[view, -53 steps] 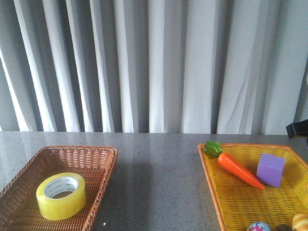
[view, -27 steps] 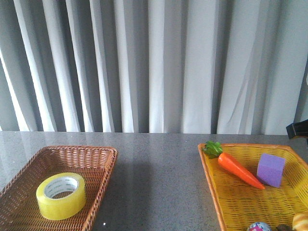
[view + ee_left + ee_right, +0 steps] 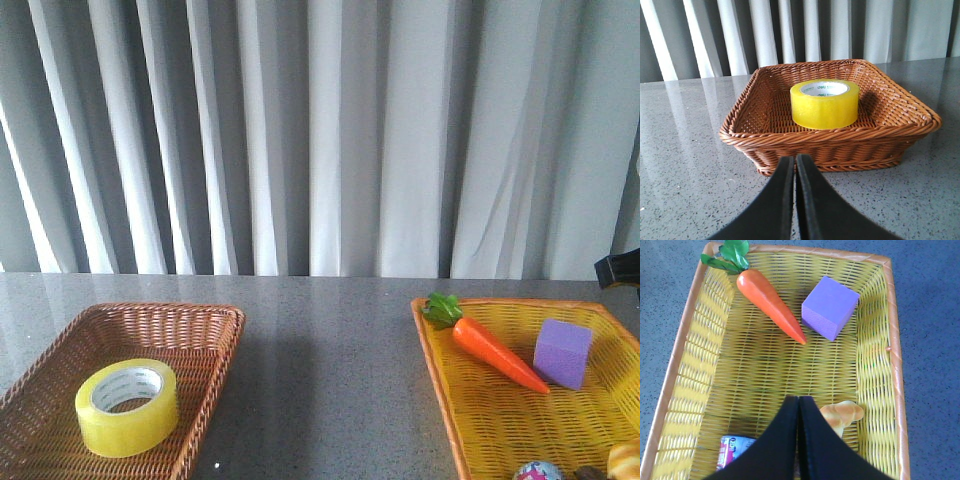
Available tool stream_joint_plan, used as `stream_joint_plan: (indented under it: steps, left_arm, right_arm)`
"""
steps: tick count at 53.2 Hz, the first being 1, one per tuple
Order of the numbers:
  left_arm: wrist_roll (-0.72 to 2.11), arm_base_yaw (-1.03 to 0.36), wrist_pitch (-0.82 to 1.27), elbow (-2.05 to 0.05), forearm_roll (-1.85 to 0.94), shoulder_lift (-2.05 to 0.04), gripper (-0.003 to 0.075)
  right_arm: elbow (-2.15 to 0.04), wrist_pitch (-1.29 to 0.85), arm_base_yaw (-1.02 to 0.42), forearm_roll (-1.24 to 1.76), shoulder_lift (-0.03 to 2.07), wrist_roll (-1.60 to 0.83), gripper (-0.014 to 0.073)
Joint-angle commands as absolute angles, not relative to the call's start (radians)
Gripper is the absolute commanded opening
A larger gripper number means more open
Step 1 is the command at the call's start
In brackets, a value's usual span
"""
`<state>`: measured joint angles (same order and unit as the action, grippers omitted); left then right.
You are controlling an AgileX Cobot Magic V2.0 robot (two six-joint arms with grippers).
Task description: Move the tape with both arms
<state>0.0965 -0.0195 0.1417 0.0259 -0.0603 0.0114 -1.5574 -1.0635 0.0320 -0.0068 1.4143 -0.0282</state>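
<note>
Sitting flat on its side wall with the white printed core facing up, the wide roll of translucent yellow packing tape (image 3: 127, 407) rests inside the brown woven wicker basket (image 3: 205, 325) at the left of the grey speckled table (image 3: 330, 380). That pose leaves the open core and the outer band both reachable from above.

In the left wrist view the left end effector (image 3: 794, 165) hangs low over the table just outside the basket's near wall, its two black fingers pressed together with nothing between them. It looks straight across the rim at the roll (image 3: 825, 104), with the tape already released.

The right end effector (image 3: 798, 405) is likewise clenched and empty, hovering above the yellow woven basket (image 3: 875, 365) on the right. Below it lie an orange toy carrot with green leaves (image 3: 769, 302), a purple foam cube (image 3: 830, 307), a small tan bread-like toy (image 3: 842, 416) and a printed can (image 3: 731, 452) partly hidden by the fingers. None of these belong to the task; the right arm seems merely parked there, its part done.

Judging from this layout, the transfer looks finished: the roll lies in the brown basket, both grippers are empty, and neither arm appears in the front view apart from a dark piece at the right edge that I cannot identify.
</note>
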Motion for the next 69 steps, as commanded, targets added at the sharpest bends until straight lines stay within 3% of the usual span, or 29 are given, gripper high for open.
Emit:
stream_joint_plan:
  steps: [1, 18, 39, 52, 69]
  left_arm:
    - [0.088, -0.019, 0.067, 0.002, -0.064, 0.028, -0.0007]
    - [0.088, -0.019, 0.066, 0.002, -0.063, 0.028, -0.0007]
    - [0.088, -0.019, 0.066, 0.002, -0.063, 0.028, -0.0007]
    - [0.088, -0.019, 0.066, 0.002, -0.063, 0.028, -0.0007]
    - [0.088, -0.019, 0.066, 0.002, -0.063, 0.028, -0.0006]
  right_arm:
    - [-1.582, -1.012, 0.039, -0.012, 1.381, -0.031, -0.0008]
    - [-1.517, -0.929, 0.039, 0.000, 1.289, -0.035, -0.0008]
    - [-0.652, -0.173, 0.039, 0.008, 0.658, -0.036, -0.0008]
    - [-0.253, -0.074, 0.039, 0.000, 0.294, -0.038, -0.0008]
    - [0.037, -0.007, 0.039, 0.022, 0.022, -0.027, -0.0008]
